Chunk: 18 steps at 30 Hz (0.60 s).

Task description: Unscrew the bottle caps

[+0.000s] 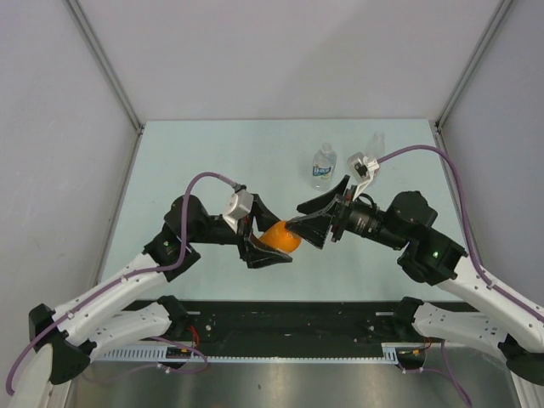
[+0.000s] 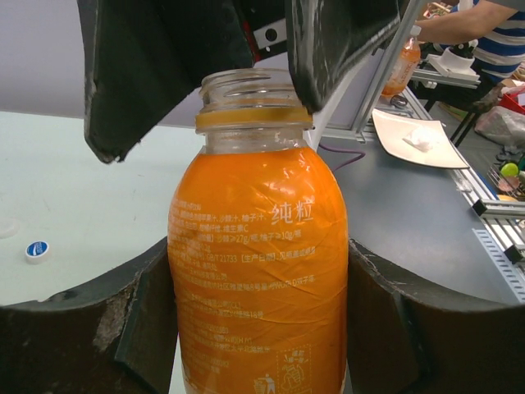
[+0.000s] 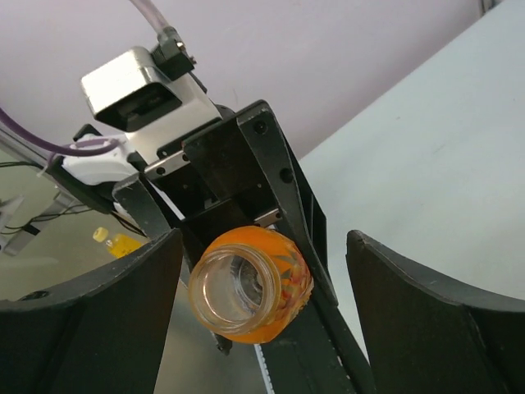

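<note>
My left gripper [image 1: 265, 246] is shut on the squat orange bottle [image 1: 280, 238] and holds it tilted above the table. In the left wrist view the bottle [image 2: 258, 246] sits between the fingers [image 2: 143, 328], and its threaded neck [image 2: 250, 94] is bare with no cap on it. My right gripper [image 1: 299, 219] is open, with its jaws spread on either side of the bottle's open mouth [image 3: 238, 287] and apart from it. The orange cap is out of view. A white cap with a blue mark [image 2: 37, 249] lies on the table.
The clear bottle with a blue label [image 1: 323, 166] stands at the back of the table. The slim clear bottle [image 1: 375, 143] stands farther back right, near the wall. A faint whitish round thing [image 2: 6, 228] lies near the white cap.
</note>
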Each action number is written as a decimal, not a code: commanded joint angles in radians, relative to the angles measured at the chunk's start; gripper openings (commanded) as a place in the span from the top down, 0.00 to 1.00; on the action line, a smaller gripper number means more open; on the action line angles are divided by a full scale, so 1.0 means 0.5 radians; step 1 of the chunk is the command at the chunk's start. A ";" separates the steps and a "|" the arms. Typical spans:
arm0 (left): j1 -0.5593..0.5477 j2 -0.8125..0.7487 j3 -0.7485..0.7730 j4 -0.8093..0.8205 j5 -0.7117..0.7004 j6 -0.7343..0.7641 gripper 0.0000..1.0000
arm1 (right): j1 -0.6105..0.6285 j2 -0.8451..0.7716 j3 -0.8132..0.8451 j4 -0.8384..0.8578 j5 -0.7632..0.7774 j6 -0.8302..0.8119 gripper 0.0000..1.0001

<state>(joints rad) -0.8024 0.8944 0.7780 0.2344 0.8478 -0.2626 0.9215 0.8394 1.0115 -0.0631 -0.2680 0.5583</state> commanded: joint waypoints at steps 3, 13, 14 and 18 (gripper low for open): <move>0.016 -0.049 0.042 0.059 -0.005 0.001 1.00 | 0.071 0.002 0.023 -0.064 0.140 -0.116 0.16; 0.016 -0.074 0.021 0.053 -0.079 0.019 0.97 | 0.124 0.008 0.023 -0.095 0.147 -0.150 0.50; 0.016 -0.077 0.027 0.041 -0.091 0.025 0.95 | 0.124 0.015 0.023 -0.089 0.134 -0.150 0.53; 0.016 -0.104 0.027 -0.027 -0.204 0.062 0.79 | 0.127 0.027 0.026 -0.073 0.116 -0.156 0.70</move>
<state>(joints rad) -0.7998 0.8803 0.7776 0.1955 0.7975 -0.2596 0.9825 0.8474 1.0119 -0.0937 -0.2104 0.5125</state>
